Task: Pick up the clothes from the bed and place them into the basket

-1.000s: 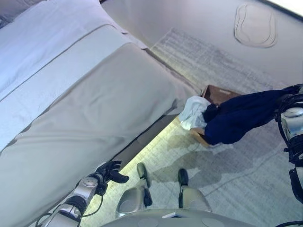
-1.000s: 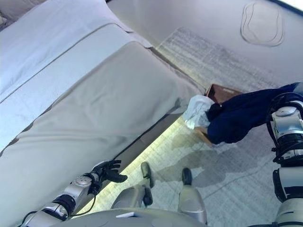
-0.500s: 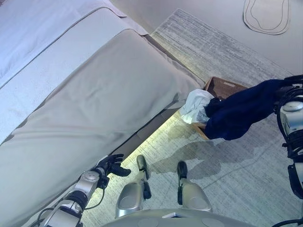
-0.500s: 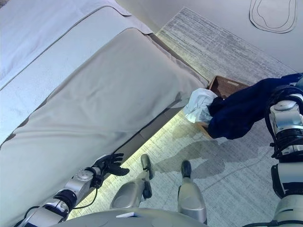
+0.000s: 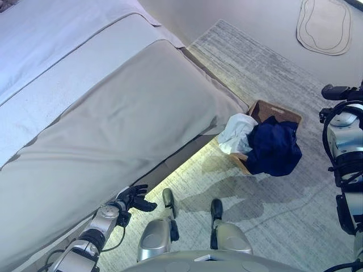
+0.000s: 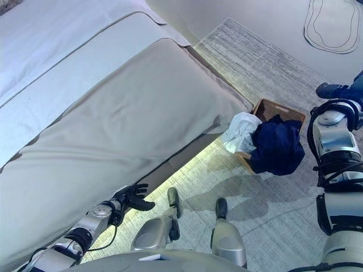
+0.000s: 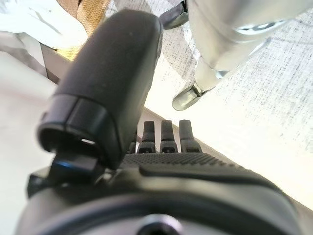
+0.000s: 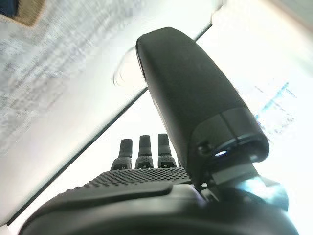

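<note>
A navy garment and white cloth sit in the brown basket beside the bed. Both the right hand and left hand are empty, fingers straight.

Both hands empty, fingers straight.

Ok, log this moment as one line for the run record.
stage: drop done | navy garment: in basket, draped over rim | white garment: on basket edge | right hand: open, empty | left hand: open, idle by bed
</note>
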